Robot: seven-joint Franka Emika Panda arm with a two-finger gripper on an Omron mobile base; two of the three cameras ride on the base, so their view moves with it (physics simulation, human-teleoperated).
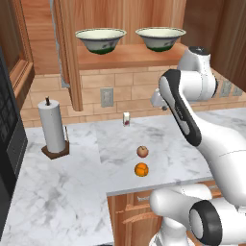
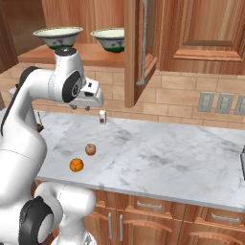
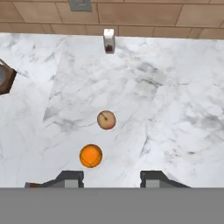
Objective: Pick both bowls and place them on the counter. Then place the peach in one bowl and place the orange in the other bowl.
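Note:
Two cream-white bowls with dark green bases stand side by side on the brown wooden shelf, the left bowl (image 1: 101, 39) (image 2: 58, 37) and the right bowl (image 1: 160, 37) (image 2: 111, 38). Below them, on the white marble counter (image 1: 163, 134) (image 2: 167, 153) (image 3: 175, 109), lie the pinkish-tan peach (image 1: 142, 152) (image 2: 90, 149) (image 3: 106, 120) and, just in front of it, the bright orange (image 1: 141, 169) (image 2: 76, 165) (image 3: 91, 156). My gripper (image 2: 80, 108) (image 3: 111, 179) hangs high over the counter, pointing down at the fruits. It is open, with nothing between its fingers.
A small white shaker (image 1: 126, 119) (image 2: 102, 116) (image 3: 109, 40) stands by the tiled back wall. A paper towel roll (image 1: 52, 127) on a wooden base is at the left. An open cabinet door (image 2: 143, 43) juts out beside the shelf. A dark appliance (image 1: 9, 144) borders the far left.

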